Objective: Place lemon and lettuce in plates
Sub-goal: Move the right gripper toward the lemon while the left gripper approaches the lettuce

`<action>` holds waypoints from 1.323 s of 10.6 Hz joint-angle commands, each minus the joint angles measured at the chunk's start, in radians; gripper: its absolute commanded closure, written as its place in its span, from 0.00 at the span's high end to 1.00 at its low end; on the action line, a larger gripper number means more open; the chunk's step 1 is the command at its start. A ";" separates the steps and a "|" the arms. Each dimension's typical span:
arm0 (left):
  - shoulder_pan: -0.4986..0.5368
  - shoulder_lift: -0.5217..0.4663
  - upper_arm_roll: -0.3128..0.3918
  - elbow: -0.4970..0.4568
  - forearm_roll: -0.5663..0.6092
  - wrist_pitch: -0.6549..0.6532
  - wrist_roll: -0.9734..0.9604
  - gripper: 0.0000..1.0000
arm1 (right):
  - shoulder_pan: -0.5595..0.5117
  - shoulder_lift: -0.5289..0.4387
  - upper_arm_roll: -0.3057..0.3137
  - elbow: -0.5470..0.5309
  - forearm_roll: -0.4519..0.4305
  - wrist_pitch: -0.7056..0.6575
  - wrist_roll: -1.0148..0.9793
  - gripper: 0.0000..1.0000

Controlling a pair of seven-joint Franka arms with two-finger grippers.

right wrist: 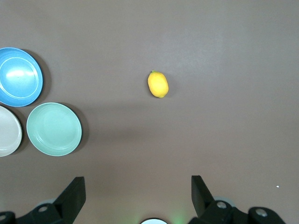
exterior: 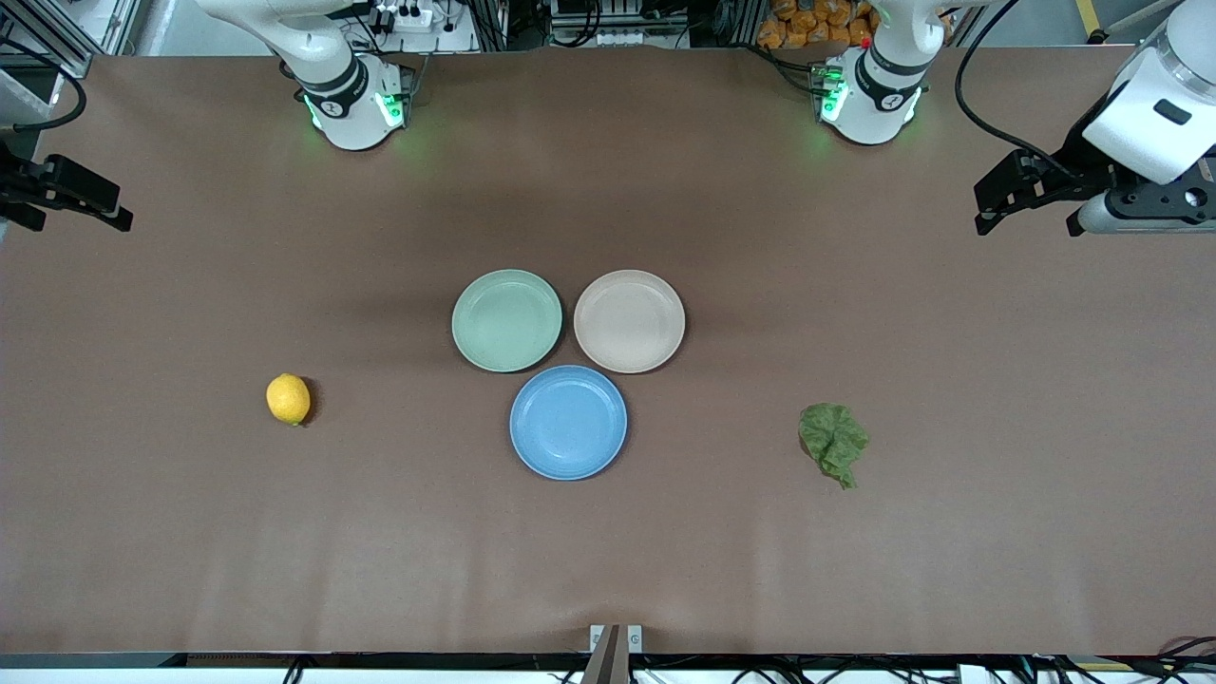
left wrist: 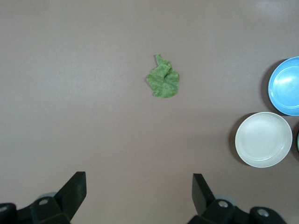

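The lemon point(exterior: 288, 399) lies on the table toward the right arm's end and also shows in the right wrist view point(right wrist: 158, 84). The lettuce point(exterior: 834, 441) lies toward the left arm's end and shows in the left wrist view point(left wrist: 163, 80). The blue plate point(exterior: 568, 423) and the beige-pink plate point(exterior: 629, 320) sit empty mid-table, the blue one nearer the front camera. My left gripper point(exterior: 1024, 214) point(left wrist: 139, 186) is open and empty, high over the table's left-arm end. My right gripper point(exterior: 81, 214) point(right wrist: 138, 189) is open and empty, high over the right-arm end.
A pale green plate point(exterior: 506, 319) sits empty beside the beige-pink one, touching or nearly touching both plates. The arm bases point(exterior: 353, 104) point(exterior: 869, 100) stand on the brown table point(exterior: 608, 560) at the edge farthest from the front camera.
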 commanded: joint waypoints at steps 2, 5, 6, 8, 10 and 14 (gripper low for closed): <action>0.008 0.046 -0.007 0.011 -0.018 0.001 0.014 1.00 | -0.017 0.010 0.001 0.004 0.001 -0.013 -0.057 1.00; 0.004 0.118 -0.007 0.011 -0.010 0.072 0.009 1.00 | -0.015 0.013 0.001 -0.020 0.000 0.014 -0.057 1.00; 0.004 0.138 -0.007 0.011 -0.010 0.096 0.009 1.00 | -0.017 0.015 0.001 -0.052 0.001 0.039 -0.057 1.00; 0.004 0.179 -0.007 0.011 -0.015 0.141 0.009 1.00 | -0.015 0.010 0.001 -0.152 0.000 0.153 -0.054 1.00; 0.013 0.231 -0.004 0.011 -0.021 0.153 0.027 1.00 | -0.021 0.015 0.003 -0.233 0.000 0.233 -0.054 1.00; 0.001 0.384 -0.006 -0.023 -0.006 0.329 0.013 1.00 | -0.032 0.028 0.003 -0.402 0.000 0.400 -0.058 1.00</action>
